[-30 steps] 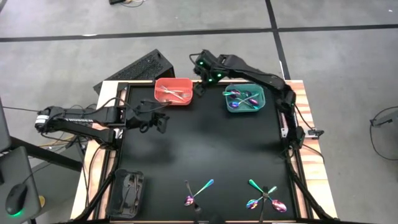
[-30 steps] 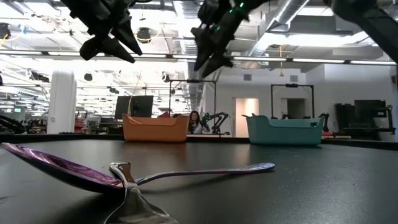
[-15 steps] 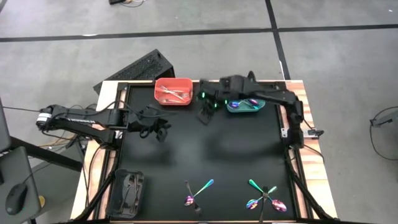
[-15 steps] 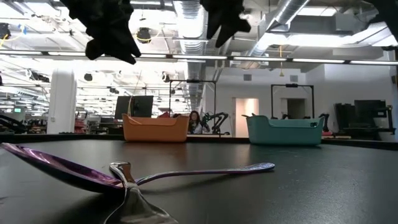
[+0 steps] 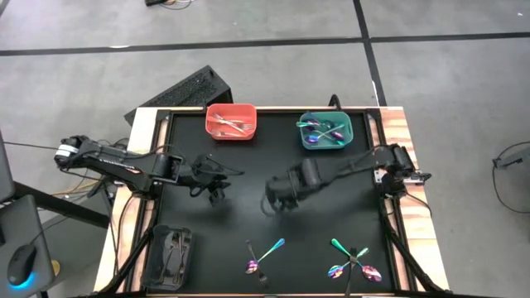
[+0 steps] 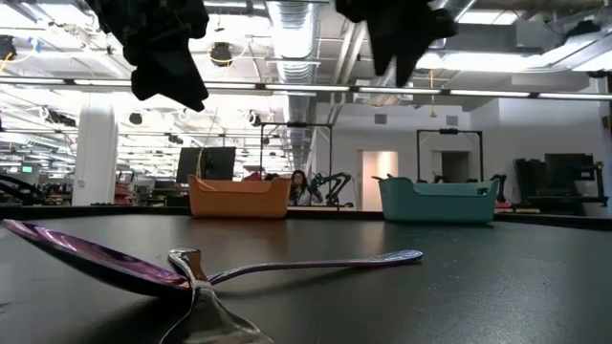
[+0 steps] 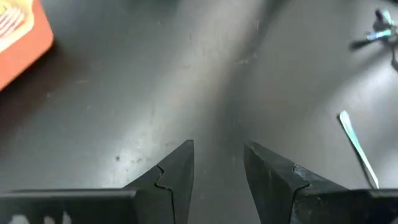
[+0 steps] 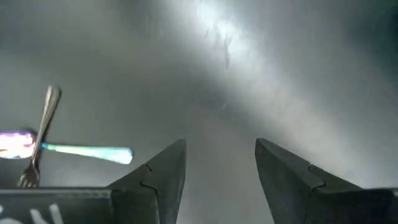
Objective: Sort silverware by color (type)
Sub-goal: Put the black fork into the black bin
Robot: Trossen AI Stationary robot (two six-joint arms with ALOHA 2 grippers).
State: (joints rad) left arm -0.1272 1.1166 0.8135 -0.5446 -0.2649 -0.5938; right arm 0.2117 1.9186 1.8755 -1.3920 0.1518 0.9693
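My left gripper [image 5: 217, 192] is open and empty over the black mat left of centre; its wrist view [image 7: 217, 149] shows bare mat between the fingers. My right gripper [image 5: 273, 199] is open and empty over the mat's middle, as its wrist view [image 8: 221, 146] shows. A teal-handled spoon crossing a dark fork [image 5: 265, 252] lies flat near the near edge, also seen from the right wrist [image 8: 81, 151]. Several iridescent and teal pieces [image 5: 354, 261] lie flat at the near right. A purple spoon [image 6: 96, 256] lies in the low view's foreground.
A red bin [image 5: 231, 122] with silver forks and a teal bin [image 5: 325, 131] with iridescent spoons stand at the far edge. A black bin [image 5: 170, 255] with dark pieces sits at the near left. The mat between the grippers and the near silverware is bare.
My right gripper has swung from the far edge between the red and teal bins toward the near edge, to over the mat's middle. My left gripper has moved a little toward the near edge. The silverware has stayed put.
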